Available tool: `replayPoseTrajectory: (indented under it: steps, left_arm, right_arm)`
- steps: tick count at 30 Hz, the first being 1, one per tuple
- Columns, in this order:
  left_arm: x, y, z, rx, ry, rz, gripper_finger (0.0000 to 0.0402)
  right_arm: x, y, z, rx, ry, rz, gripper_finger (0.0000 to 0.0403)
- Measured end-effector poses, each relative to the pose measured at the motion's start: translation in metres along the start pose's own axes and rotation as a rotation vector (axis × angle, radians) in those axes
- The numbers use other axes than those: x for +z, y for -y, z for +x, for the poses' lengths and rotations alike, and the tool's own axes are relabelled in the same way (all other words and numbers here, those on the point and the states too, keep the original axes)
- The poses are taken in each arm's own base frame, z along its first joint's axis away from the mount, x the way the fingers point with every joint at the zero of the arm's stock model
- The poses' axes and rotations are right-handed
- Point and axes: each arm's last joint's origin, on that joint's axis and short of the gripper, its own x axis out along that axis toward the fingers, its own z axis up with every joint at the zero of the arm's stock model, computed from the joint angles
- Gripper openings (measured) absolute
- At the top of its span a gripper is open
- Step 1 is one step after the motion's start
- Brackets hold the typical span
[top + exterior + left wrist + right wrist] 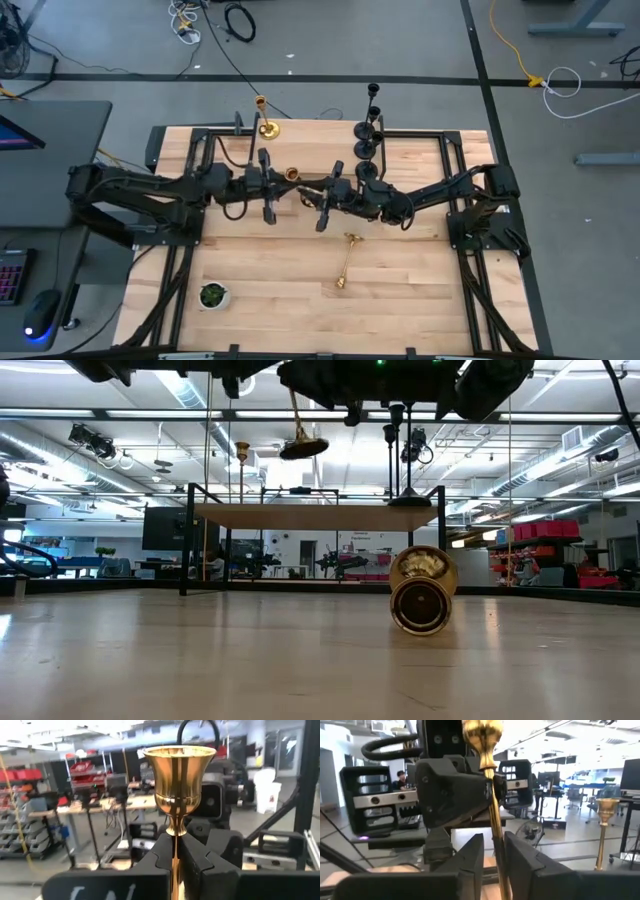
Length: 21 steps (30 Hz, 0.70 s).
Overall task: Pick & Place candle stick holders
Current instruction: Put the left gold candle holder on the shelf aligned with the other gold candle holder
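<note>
The big light wooden table [300, 300] fills the high view, and both dark arms reach in to meet over its middle, toward the far side.

The left gripper [177, 856] is clamped tight on the slim stem of a shiny gold candle stick holder [179, 775], which is up in the air above the table. Its bell-shaped cup stands proud of the fingers, polished and mirror-bright.

The right gripper [493, 857] faces it. Its fingers stand on either side of that same gold stem, and a sliver of gap shows on one side, so its fingers are parted, not clamped.

Along the far edge on the right, three black slim-stemmed candle stick holders [367, 130] stand upright in a close row, round bases just beside each other.

To their left, well apart, a second gold candle stick holder [266, 126] stands upright.

A third gold candle stick holder [346, 261] lies on its side on the table, nearer than the grippers. In the low view its open cup points at the camera.

In the near-left corner sits a small white pot [212, 296], and inside it is a green plant.
</note>
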Motion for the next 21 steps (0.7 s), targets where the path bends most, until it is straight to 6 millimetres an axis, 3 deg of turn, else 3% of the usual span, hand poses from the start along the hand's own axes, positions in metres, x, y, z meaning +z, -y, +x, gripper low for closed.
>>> replayPoseTrajectory:
  steps: [10, 21]
  left_arm:
    - [0.014, -0.021, -0.024, 0.181, -0.076, 0.030, 0.0012]
    - [0.014, -0.051, -0.042, 0.406, -0.169, 0.063, 0.0012]
  right_arm:
    - [-0.003, -0.007, -0.002, -0.044, -0.039, -0.046, 0.0107]
    - [-0.002, -0.020, -0.007, -0.031, -0.042, -0.051, 0.0109]
